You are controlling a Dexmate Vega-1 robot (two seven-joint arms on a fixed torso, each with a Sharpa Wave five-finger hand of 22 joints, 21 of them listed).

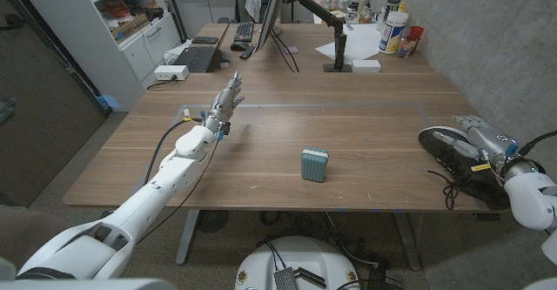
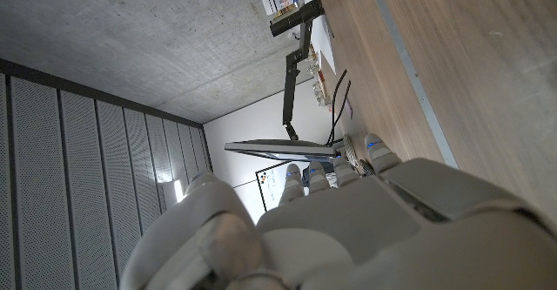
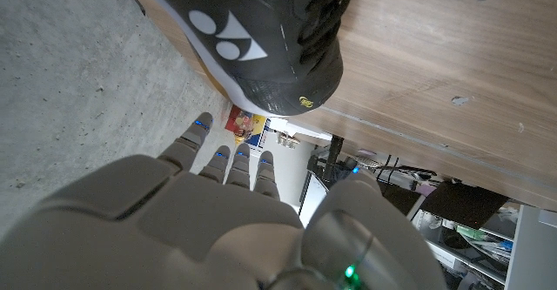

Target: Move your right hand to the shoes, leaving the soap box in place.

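A black pair of shoes (image 1: pixel 455 158) with white soles and loose laces lies at the table's right edge. My right hand (image 1: pixel 480 138) hovers right over them with its fingers stretched out and nothing in it; I cannot tell whether it touches them. In the right wrist view one black shoe (image 3: pixel 261 29) with a white logo sits just beyond the right hand's (image 3: pixel 226 220) fingertips (image 3: pixel 198 126). The teal soap box (image 1: pixel 315 164) stands alone mid-table, well left of that hand. My left hand (image 1: pixel 228 100) is held above the left part of the table, fingers straight and slightly apart, holding nothing.
At the back stand a monitor (image 1: pixel 272 11), a keyboard (image 1: pixel 193 59), a black arm stand (image 1: pixel 335 50) and bottles (image 1: pixel 393 30). A concrete wall (image 1: pixel 487 46) runs along the right side. Shelving (image 1: pixel 130 20) stands far left. The left wrist view shows the left hand (image 2: pixel 348 229) and the table (image 2: pixel 470 81).
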